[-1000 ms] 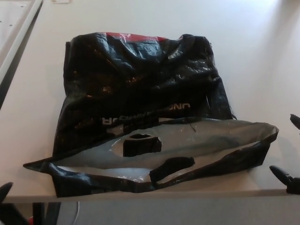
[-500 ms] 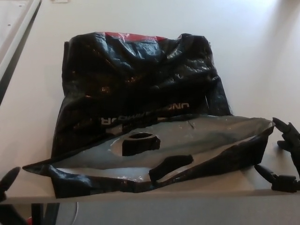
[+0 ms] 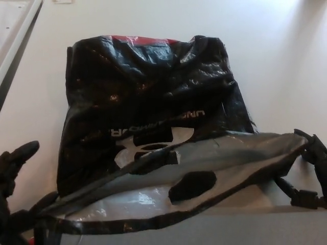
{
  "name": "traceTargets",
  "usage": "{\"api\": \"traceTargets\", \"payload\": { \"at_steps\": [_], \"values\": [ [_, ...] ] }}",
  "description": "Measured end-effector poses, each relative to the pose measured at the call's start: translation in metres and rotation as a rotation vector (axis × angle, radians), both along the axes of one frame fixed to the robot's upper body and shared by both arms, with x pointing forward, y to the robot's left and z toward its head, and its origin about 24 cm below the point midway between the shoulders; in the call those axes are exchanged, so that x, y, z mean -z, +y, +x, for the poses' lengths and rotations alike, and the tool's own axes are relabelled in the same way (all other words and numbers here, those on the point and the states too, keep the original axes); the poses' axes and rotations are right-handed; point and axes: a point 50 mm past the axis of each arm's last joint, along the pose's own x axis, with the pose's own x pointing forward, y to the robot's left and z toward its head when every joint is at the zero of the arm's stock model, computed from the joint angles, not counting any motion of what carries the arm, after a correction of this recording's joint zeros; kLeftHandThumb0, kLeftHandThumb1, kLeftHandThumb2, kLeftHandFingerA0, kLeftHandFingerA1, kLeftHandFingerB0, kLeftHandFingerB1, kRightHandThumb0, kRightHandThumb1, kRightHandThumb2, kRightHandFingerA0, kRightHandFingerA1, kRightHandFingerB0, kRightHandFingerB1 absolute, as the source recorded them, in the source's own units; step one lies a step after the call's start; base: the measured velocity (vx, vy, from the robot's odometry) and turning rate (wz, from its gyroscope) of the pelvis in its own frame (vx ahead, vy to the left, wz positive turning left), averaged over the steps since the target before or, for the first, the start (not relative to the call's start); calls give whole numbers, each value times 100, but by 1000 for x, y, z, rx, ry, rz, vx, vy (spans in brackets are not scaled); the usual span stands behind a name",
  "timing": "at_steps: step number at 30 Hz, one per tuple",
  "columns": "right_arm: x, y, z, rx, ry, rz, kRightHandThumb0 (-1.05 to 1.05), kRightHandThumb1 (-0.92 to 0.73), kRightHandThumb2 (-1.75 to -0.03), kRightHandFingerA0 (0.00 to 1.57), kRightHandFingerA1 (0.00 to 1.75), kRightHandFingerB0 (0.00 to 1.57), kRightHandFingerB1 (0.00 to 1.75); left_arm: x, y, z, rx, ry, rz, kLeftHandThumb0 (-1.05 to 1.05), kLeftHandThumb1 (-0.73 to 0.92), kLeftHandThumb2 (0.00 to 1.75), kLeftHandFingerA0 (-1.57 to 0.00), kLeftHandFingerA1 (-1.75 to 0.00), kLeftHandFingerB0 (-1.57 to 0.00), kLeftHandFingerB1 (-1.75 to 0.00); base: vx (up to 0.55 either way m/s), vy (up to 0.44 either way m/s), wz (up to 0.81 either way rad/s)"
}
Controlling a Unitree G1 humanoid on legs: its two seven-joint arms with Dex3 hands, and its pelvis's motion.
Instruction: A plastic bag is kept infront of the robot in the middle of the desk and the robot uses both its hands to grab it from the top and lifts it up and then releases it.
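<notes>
Head view: bag [image 3: 153, 107] judged soft, light, slippery; best gripped at rim corners. Left hand [image 3: 15, 178] and right hand [image 3: 311, 168] seen unclenched, bag rim between the right hand's fingers.

soft, slightly blurry; glare on bag [image 3: 153, 97].

plastic bag [image 3: 153, 102]: black, white logo, red edge | desk [image 3: 153, 20]: beige

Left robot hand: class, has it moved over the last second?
Yes. The left robot hand has come inward, toward the plastic bag lying on the desk.
</notes>
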Motion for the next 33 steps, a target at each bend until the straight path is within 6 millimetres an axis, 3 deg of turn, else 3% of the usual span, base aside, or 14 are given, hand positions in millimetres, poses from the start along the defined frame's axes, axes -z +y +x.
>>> {"api": "traceTargets", "payload": {
  "at_steps": [1,14,15,16,17,24,33],
  "values": [
    [0,0,0,2,0,6,-62,-51,-78,25,42,16,38,0,-1,-2,11,7,-6,-43,43,54,-53,-37,-37,-34,0,0,0],
    [1,-1,2,24,12,112,-61,-51,-77,25,42,14,37,3,-9,-32,178,190,-46,-49,44,54,-51,-36,-38,-35,0,0,0],
    [1,-1,2,26,13,121,-61,-51,-77,25,41,14,38,3,-8,-34,192,207,-42,-57,38,72,-46,-47,-32,-44,0,0,0],
    [1,-1,2,28,16,133,-62,-52,-78,26,42,15,38,3,-7,-36,208,227,-34,-48,46,55,-51,-37,-37,-35,0,0,0],
    [2,-1,2,29,18,144,-61,-52,-77,26,42,15,38,2,-7,-38,224,244,-25,-48,45,54,-51,-37,-36,-35,0,0,0],
    [3,-2,2,39,38,217,-63,-50,-78,30,43,17,39,-4,-2,-35,275,297,-22,-44,49,55,-52,-37,-33,-33,0,0,0],
    [4,0,2,32,56,272,-60,-51,-77,24,41,14,38,6,14,-22,212,276,39,-44,51,56,-45,-36,-27,-32,0,0,0]
  ]
}}
